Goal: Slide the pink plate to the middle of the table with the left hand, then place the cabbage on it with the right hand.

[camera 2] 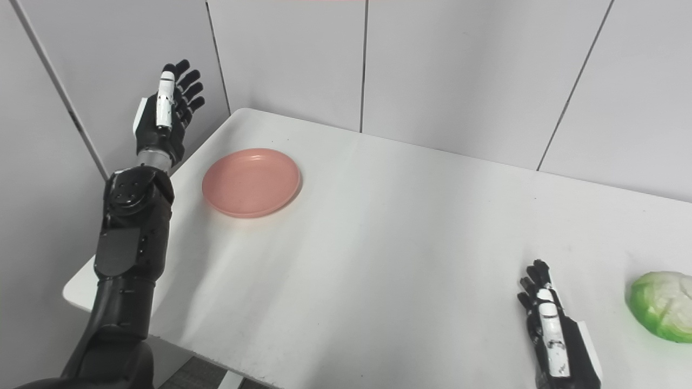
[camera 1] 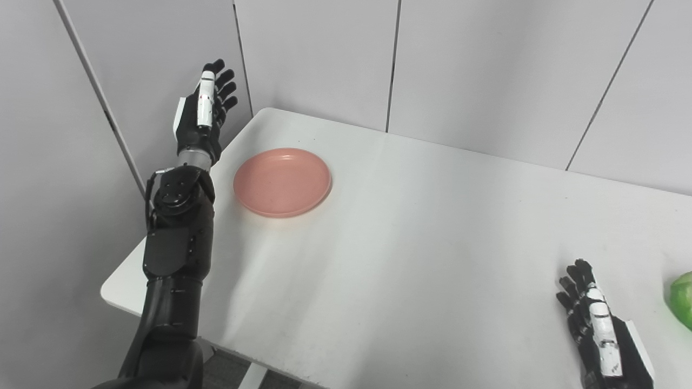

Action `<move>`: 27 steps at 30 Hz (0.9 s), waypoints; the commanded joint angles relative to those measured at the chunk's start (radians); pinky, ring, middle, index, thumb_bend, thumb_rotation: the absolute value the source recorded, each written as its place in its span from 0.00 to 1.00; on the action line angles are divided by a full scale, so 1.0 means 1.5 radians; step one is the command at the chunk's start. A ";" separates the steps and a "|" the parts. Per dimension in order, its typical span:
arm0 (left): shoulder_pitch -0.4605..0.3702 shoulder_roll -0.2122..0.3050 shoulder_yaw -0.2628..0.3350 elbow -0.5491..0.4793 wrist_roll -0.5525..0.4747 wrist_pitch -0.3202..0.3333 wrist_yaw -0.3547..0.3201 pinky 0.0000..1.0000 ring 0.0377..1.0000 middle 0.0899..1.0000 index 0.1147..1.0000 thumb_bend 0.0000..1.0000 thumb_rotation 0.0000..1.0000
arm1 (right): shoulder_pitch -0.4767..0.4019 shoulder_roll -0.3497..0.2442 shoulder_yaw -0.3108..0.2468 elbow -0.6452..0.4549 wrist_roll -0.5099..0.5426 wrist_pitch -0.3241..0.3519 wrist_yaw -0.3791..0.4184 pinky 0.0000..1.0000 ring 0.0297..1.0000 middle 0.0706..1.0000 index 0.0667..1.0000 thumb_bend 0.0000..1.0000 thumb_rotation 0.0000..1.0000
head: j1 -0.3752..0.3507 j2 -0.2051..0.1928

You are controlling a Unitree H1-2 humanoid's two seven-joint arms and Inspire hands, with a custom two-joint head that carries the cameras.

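While left hand point(camera 1: 201, 116) hovers open, empty | right hand point(camera 2: 554, 329) open, empty | pink plate point(camera 1: 282, 182) untouched

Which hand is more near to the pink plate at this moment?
Left. The left hand is raised, open, just beyond the table edge beside the pink plate. The right hand is across the table near the cabbage.

The cabbage point(camera 1: 682, 300) is cut off by the left eye view's right edge.
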 commanded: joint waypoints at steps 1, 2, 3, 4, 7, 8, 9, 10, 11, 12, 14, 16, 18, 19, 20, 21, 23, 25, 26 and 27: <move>-0.017 0.029 0.006 -0.009 -0.011 -0.026 -0.002 0.93 0.94 0.92 0.90 0.41 1.00 | -0.001 -0.005 -0.003 -0.019 0.001 0.011 0.001 1.00 1.00 1.00 1.00 0.08 1.00 | 0.000 0.001; -0.016 0.030 0.007 -0.006 -0.013 -0.026 -0.002 0.94 0.94 0.92 0.90 0.41 1.00 | -0.001 -0.005 -0.003 -0.021 0.001 0.014 0.000 1.00 1.00 1.00 1.00 0.08 1.00 | 0.000 0.001; -0.015 0.032 0.008 -0.001 -0.016 -0.026 -0.002 0.94 0.94 0.92 0.90 0.41 1.00 | -0.001 -0.004 -0.003 -0.023 0.002 0.017 0.001 1.00 1.00 1.00 1.00 0.08 1.00 | -0.002 0.002; -0.014 0.034 0.009 0.003 -0.019 -0.025 -0.002 0.94 0.94 0.92 0.90 0.41 1.00 | -0.001 -0.003 -0.002 -0.025 0.002 0.018 0.001 1.00 1.00 1.00 1.00 0.08 1.00 | -0.002 0.002; -0.010 0.041 0.011 0.019 -0.028 -0.026 -0.008 0.93 0.91 0.91 0.89 0.40 1.00 | 0.000 -0.001 -0.002 -0.030 0.002 0.023 -0.002 1.00 1.00 1.00 1.00 0.08 1.00 | -0.003 0.004; -0.009 0.044 0.010 0.024 -0.030 -0.027 -0.009 0.92 0.90 0.90 0.89 0.39 1.00 | 0.000 0.000 -0.002 -0.031 0.002 0.025 -0.002 1.00 1.00 1.00 1.00 0.08 1.00 | -0.003 0.004; -0.008 0.045 0.008 0.031 -0.029 -0.029 -0.009 0.92 0.90 0.90 0.89 0.39 1.00 | 0.001 0.000 -0.002 -0.032 0.001 0.025 -0.002 1.00 1.00 1.00 1.00 0.07 1.00 | -0.003 0.004; -0.007 0.047 0.008 0.038 -0.029 -0.032 -0.010 0.92 0.91 0.90 0.89 0.39 1.00 | 0.001 0.000 -0.002 -0.033 0.001 0.026 -0.002 1.00 1.00 1.00 1.00 0.08 1.00 | -0.004 0.004; -0.006 0.049 0.008 0.046 -0.029 -0.034 -0.011 0.92 0.91 0.90 0.89 0.39 1.00 | 0.002 0.001 -0.002 -0.034 0.001 0.026 -0.003 1.00 1.00 1.00 1.00 0.08 1.00 | -0.004 0.005; -0.006 0.050 0.008 0.052 -0.029 -0.035 -0.011 0.92 0.92 0.90 0.89 0.39 1.00 | 0.002 0.001 -0.002 -0.035 0.001 0.027 -0.003 1.00 1.00 1.00 1.00 0.08 1.00 | -0.005 0.005; -0.004 0.051 0.010 0.063 -0.033 -0.037 -0.014 0.93 0.92 0.91 0.89 0.39 1.00 | 0.002 -0.001 -0.002 -0.037 0.002 0.029 -0.002 1.00 1.00 1.00 1.00 0.08 1.00 | -0.005 0.007; -0.002 0.051 0.014 0.073 -0.044 -0.036 -0.019 0.94 0.94 0.93 0.91 0.40 1.00 | 0.003 -0.001 -0.002 -0.040 0.001 0.033 -0.003 1.00 1.00 1.00 1.00 0.09 1.00 | -0.004 0.008; -0.001 0.053 0.016 0.086 -0.053 -0.037 -0.022 0.94 0.95 0.94 0.92 0.40 1.00 | 0.003 -0.001 -0.002 -0.041 0.002 0.035 -0.002 1.00 1.00 1.00 1.00 0.09 1.00 | -0.004 0.009; -0.002 0.053 0.019 0.094 -0.058 -0.037 -0.023 0.94 0.95 0.94 0.92 0.40 1.00 | 0.003 -0.001 -0.003 -0.042 0.002 0.035 -0.002 1.00 1.00 1.00 1.00 0.09 1.00 | -0.004 0.009; -0.003 0.054 0.020 0.102 -0.064 -0.035 -0.024 0.94 0.94 0.94 0.91 0.41 1.00 | 0.003 -0.001 -0.003 -0.043 0.002 0.036 -0.003 1.00 1.00 1.00 1.00 0.09 1.00 | -0.004 0.009; -0.003 0.056 0.022 0.109 -0.068 -0.034 -0.025 0.95 0.94 0.94 0.91 0.41 1.00 | 0.004 -0.001 -0.003 -0.044 0.000 0.037 -0.004 1.00 1.00 1.00 1.00 0.09 1.00 | -0.004 0.010; -0.006 0.059 0.023 0.129 -0.073 -0.038 -0.026 0.95 0.95 0.94 0.92 0.40 1.00 | 0.004 0.000 -0.002 -0.045 0.000 0.038 -0.004 1.00 1.00 1.00 1.00 0.09 1.00 | -0.004 0.011; -0.010 0.063 0.023 0.147 -0.075 -0.041 -0.025 0.96 0.94 0.93 0.91 0.40 1.00 | 0.004 0.002 -0.002 -0.047 0.001 0.040 -0.005 1.00 1.00 1.00 1.00 0.09 1.00 | -0.005 0.011; -0.011 0.064 0.023 0.154 -0.075 -0.042 -0.025 0.96 0.94 0.93 0.91 0.40 1.00 | 0.004 0.002 -0.003 -0.048 0.001 0.041 -0.006 1.00 1.00 1.00 1.00 0.09 1.00 | -0.005 0.011; -0.013 0.065 0.023 0.161 -0.077 -0.041 -0.024 0.97 0.94 0.93 0.91 0.40 1.00 | 0.004 0.002 -0.003 -0.048 0.002 0.042 -0.006 1.00 1.00 1.00 1.00 0.09 1.00 | -0.007 0.012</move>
